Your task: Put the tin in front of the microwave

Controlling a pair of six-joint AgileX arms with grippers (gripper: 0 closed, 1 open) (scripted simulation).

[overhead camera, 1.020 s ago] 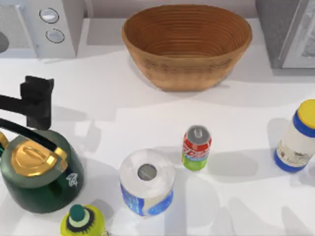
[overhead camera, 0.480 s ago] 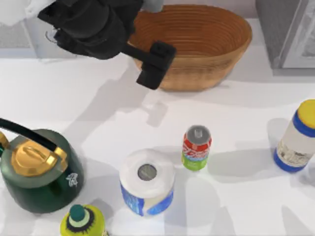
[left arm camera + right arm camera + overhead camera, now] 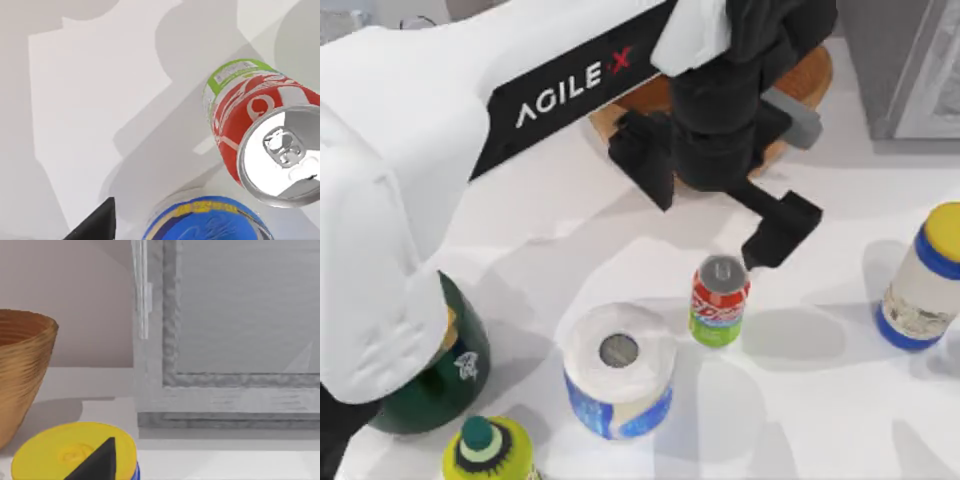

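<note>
Kettle (image 3: pixel 460 365), dark green, sits at the table's left edge, half hidden under the left arm's white casing, with a yellow-green bottle (image 3: pixel 488 452) just in front of it. Right of these stands the paper roll (image 3: pixel 618 372) in its blue wrapper. The white left arm sweeps across from the left, and the left gripper (image 3: pixel 775 235) hangs just behind and to the right of the tin (image 3: pixel 719 300); whether its fingers are spread or pressed together I cannot tell. That tin stands upright mid-table, close beside the paper roll. Behind them the wicker basket (image 3: pixel 810 75) peeks out from under the arm. At the far right stands a white bottle (image 3: pixel 926 285) with blue bands and yellow cap, before a dark grey box (image 3: pixel 900 65). The right wrist view looks over that cap (image 3: pixel 70 452) at the box's framed door (image 3: pixel 225 330).
</note>
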